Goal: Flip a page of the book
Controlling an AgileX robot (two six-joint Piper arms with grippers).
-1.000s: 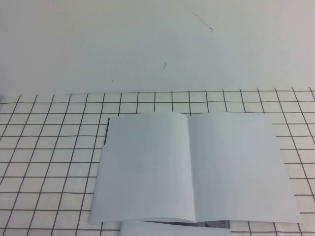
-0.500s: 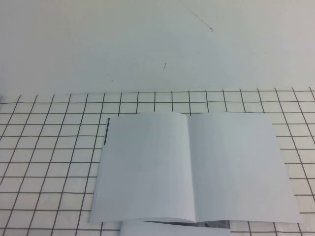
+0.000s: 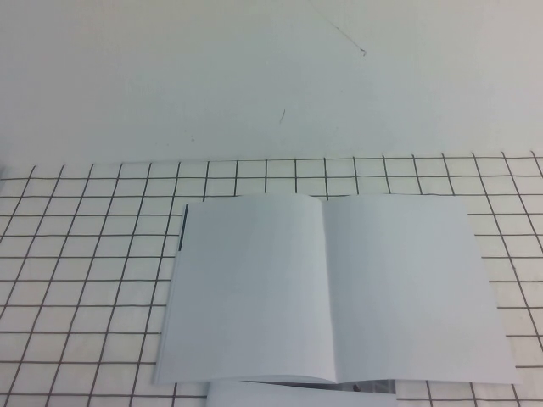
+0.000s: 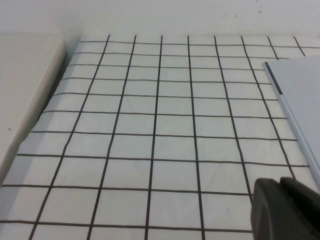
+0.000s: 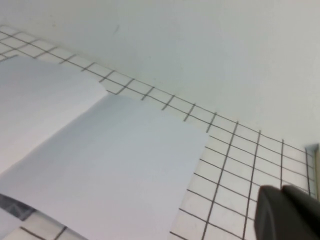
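Observation:
The book [image 3: 331,288] lies open and flat on the checked cloth, and both facing sheets show plain white. A dark strip [image 3: 182,227] of a lower sheet shows along its left edge. No page with colour photos is in view. Neither gripper shows in the high view. My left gripper [image 4: 282,210] is shut and empty, hovering over the cloth to the left of the book's edge [image 4: 300,95]. My right gripper [image 5: 285,212] is shut and empty, over the cloth to the right of the book's right-hand sheet [image 5: 100,150].
A black-lined checked cloth [image 3: 85,280] covers the table up to a white wall [image 3: 254,76]. A second booklet shows a white part and a dark printed strip at the front, under the book. A bare beige surface [image 4: 25,80] borders the cloth on the left.

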